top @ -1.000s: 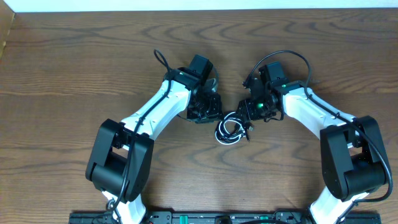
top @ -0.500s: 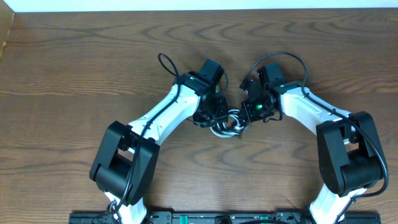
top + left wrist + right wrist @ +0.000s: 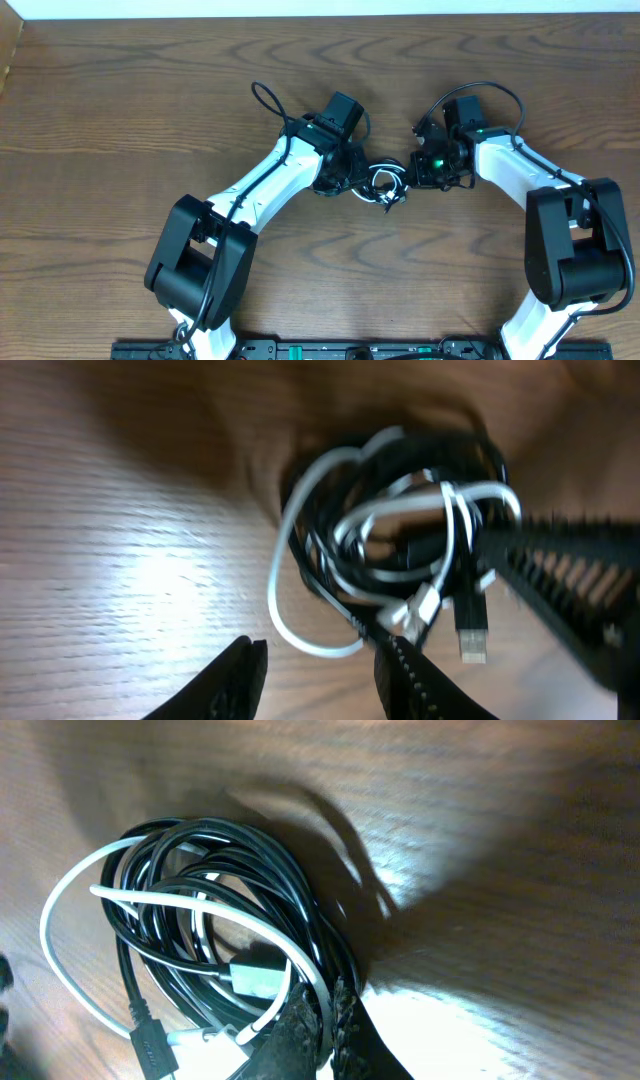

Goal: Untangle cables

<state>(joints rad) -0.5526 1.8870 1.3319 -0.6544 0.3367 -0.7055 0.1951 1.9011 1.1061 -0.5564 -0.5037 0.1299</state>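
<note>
currently: cables [image 3: 381, 186], one tangled bundle on desk [image 3: 120, 120]; none separated, all untangling left. right tool [image 3: 322, 1008] pinching a white strand at the bundle's edge; left tool [image 3: 325, 648] part spread beside the bundle.

Middle of table [image 3: 120, 90] is crowded: cables [image 3: 385, 187] bundle sits between left gripper [image 3: 360, 184] and right gripper [image 3: 409, 177], both right against it, so no way past on either side. Right gripper is pinched tight on a white strand. Left gripper jaws stand apart at the bundle's edge, white loop lying just ahead of the gap. Left arm [image 3: 260, 185] blocks approach from near-left, right arm [image 3: 510, 175] from near-right. Free lanes: straight in from the far side, or from the near side between the two arms. Bare wood far left and far right.
</note>
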